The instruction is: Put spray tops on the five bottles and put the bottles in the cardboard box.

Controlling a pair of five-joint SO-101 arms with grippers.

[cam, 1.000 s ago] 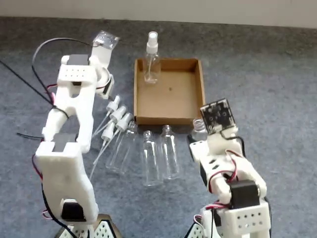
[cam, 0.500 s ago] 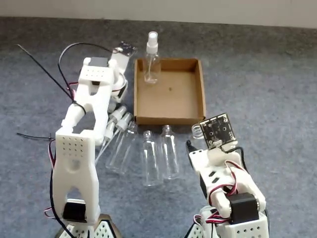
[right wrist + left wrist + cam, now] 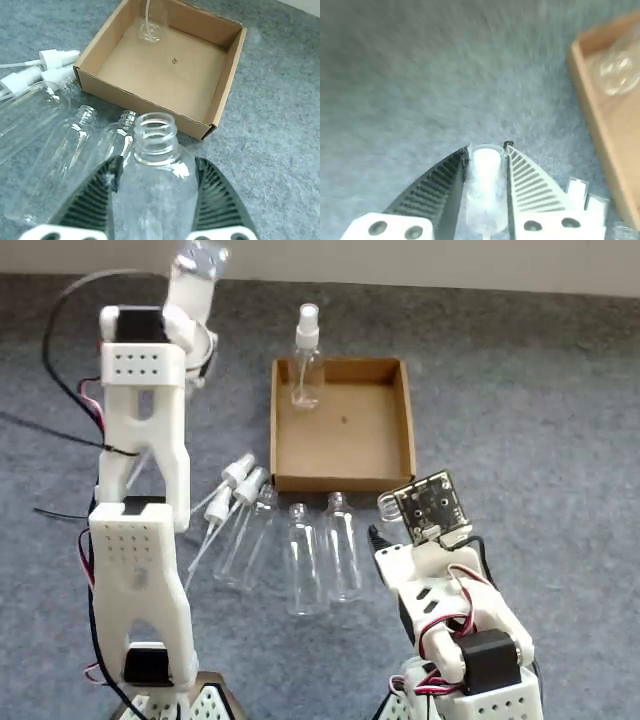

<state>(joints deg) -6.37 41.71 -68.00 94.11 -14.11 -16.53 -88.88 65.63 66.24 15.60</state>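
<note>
My left gripper point(image 3: 486, 146) is shut on a white spray top point(image 3: 485, 180), held above the grey carpet left of the cardboard box point(image 3: 408, 420). In the high view that arm point(image 3: 145, 390) stands raised at the far left. My right gripper point(image 3: 157, 162) is shut on a clear open-necked bottle point(image 3: 154, 185), upright just in front of the box point(image 3: 150, 102); its neck point(image 3: 390, 506) shows in the high view. A capped bottle point(image 3: 307, 365) stands in the box's far left corner. Three uncapped bottles point(image 3: 302, 560) lie in front of the box, with three spray tops point(image 3: 238, 480) beside them.
The whole scene sits on grey carpet point(image 3: 540, 390), with open floor to the right of the box. Black and red cables point(image 3: 60, 410) trail at the left arm's side. A pale wall edge runs along the back.
The left arm has lifted up and back to the far left, carrying one spray top off the pile. The right arm with its bottle has shifted slightly left.
</note>
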